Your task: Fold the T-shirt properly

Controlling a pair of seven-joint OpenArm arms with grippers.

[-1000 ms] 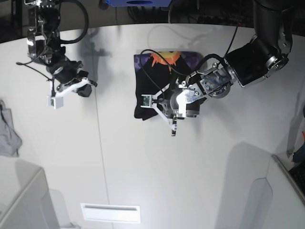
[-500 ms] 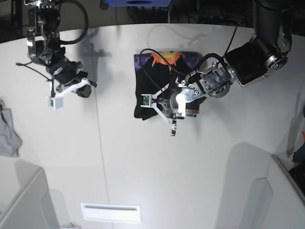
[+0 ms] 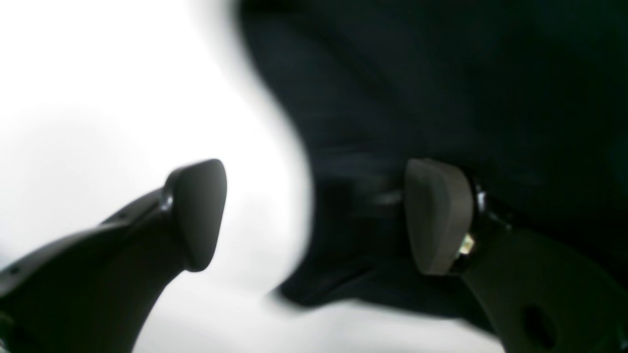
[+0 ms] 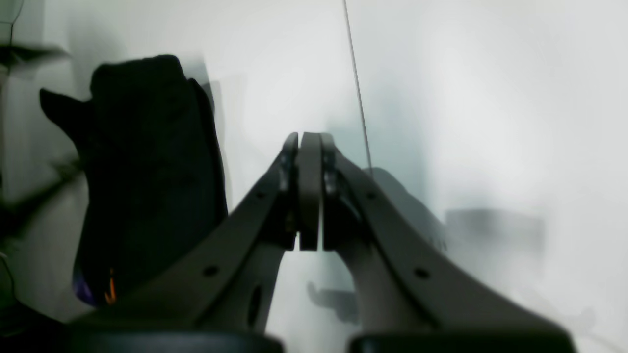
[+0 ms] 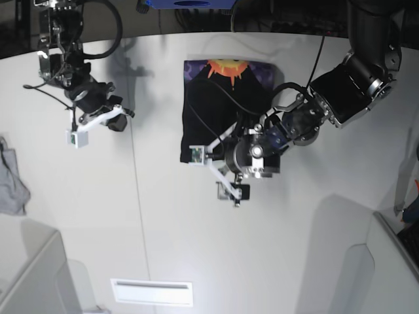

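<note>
Your black T-shirt (image 5: 226,108) lies folded into a compact, roughly rectangular shape on the table (image 5: 177,235), upper middle in the base view, orange-and-purple print at its far end. Your left gripper (image 3: 316,215) is over its near edge, jaws apart, one fingertip before dark cloth, the other before bare white; contact unclear. Your right gripper (image 4: 309,191), well apart from the shirt, has its jaws closed. Grey cloth (image 5: 12,181) sits at the table's left edge.

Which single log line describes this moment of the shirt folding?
left gripper: open, above shirt edge | right gripper: shut, away from shirt | shirt: folded, print partly visible
</note>
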